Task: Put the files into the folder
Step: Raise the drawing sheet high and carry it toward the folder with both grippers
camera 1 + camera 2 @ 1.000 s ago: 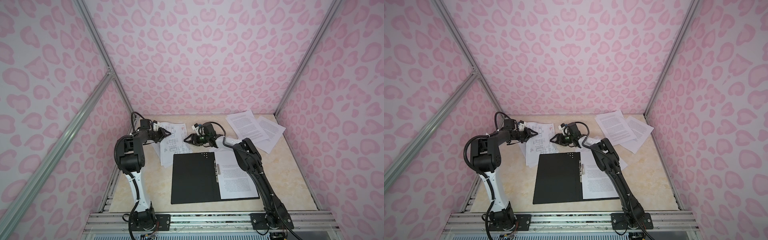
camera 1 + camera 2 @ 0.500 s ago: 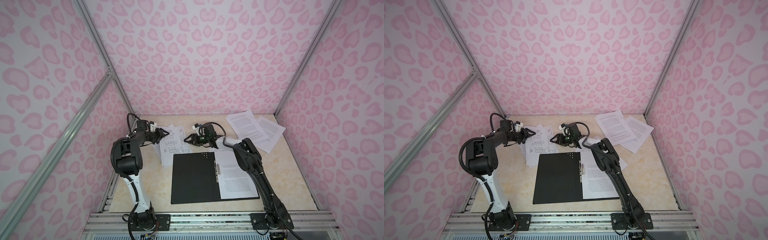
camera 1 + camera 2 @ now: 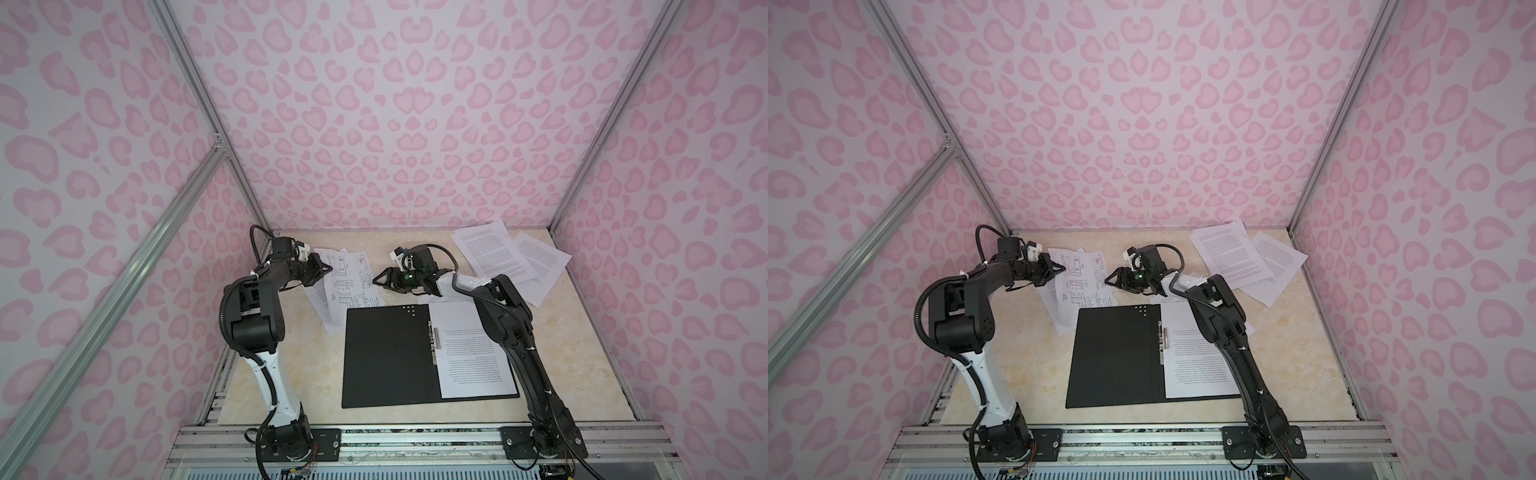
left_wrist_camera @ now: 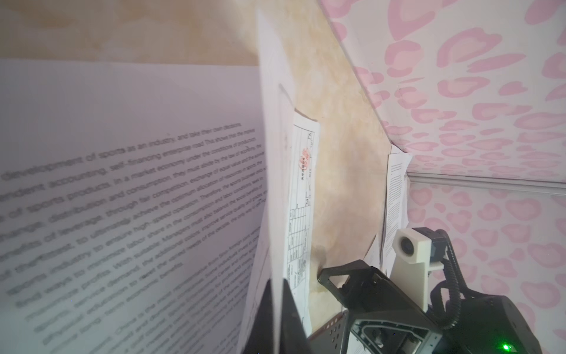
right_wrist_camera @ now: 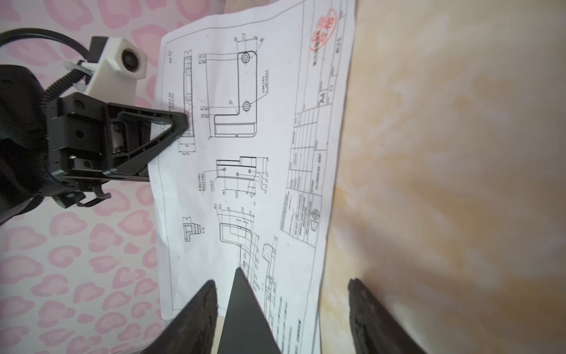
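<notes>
The folder (image 3: 386, 357) (image 3: 1113, 357) lies open on the table, black inside up, with a printed sheet (image 3: 473, 353) on its right half beside the metal clip (image 3: 434, 338). Behind its left corner lies a file with line drawings (image 3: 349, 278) (image 3: 1084, 282) (image 5: 245, 153) on top of a text sheet (image 4: 122, 199). My left gripper (image 3: 328, 269) (image 3: 1061, 269) (image 4: 279, 294) is shut on that drawing sheet's left edge. My right gripper (image 3: 380, 279) (image 3: 1111, 280) (image 5: 281, 282) stands open at the sheet's right edge, holding nothing, with the folder's corner (image 5: 242, 306) below it.
More text files (image 3: 498, 257) (image 3: 1233, 255) lie fanned at the back right corner, partly under the right arm. Pink patterned walls close in the table on three sides. Bare beige tabletop (image 3: 311, 374) shows left of the folder.
The left gripper's jaws closed on the drawing sheet's left edge. The right gripper's jaws opened a little wider; both arms stayed nearly in place.
</notes>
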You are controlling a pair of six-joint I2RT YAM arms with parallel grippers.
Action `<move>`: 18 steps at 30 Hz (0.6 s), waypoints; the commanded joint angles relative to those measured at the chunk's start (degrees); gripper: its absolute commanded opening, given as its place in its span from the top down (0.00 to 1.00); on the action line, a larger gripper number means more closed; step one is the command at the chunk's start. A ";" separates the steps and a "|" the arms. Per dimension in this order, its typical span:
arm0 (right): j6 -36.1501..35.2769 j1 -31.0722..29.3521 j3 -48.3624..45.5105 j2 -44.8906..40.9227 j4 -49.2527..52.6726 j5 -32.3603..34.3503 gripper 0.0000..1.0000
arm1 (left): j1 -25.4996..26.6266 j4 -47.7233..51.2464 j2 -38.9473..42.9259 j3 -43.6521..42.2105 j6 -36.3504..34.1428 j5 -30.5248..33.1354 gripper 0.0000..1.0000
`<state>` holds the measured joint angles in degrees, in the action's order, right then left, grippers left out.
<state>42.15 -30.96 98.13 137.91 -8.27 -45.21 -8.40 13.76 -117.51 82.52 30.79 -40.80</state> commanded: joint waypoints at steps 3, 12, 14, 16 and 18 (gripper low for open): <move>-6.82 2.48 -8.06 -11.87 -0.69 5.94 0.25 | 4.57 4.33 20.77 4.41 -3.74 9.34 0.96; -12.80 9.06 -24.00 -30.38 -2.08 8.84 0.15 | 16.82 12.81 34.85 9.92 -8.03 15.38 0.96; -12.64 10.97 -26.36 -32.96 -3.47 7.42 0.10 | 19.55 13.00 35.72 10.54 -6.82 14.77 0.96; -11.88 12.84 -28.71 -34.92 -6.33 5.11 0.06 | 22.37 12.22 36.12 10.97 -5.36 13.90 0.96; -9.77 14.76 -31.48 -36.56 -10.74 2.56 0.03 | 24.75 11.55 35.63 12.22 -3.24 12.42 0.96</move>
<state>30.94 -17.78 69.34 102.69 -12.51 -38.65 13.61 24.67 -81.76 93.30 24.71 -26.22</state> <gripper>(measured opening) 0.959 0.051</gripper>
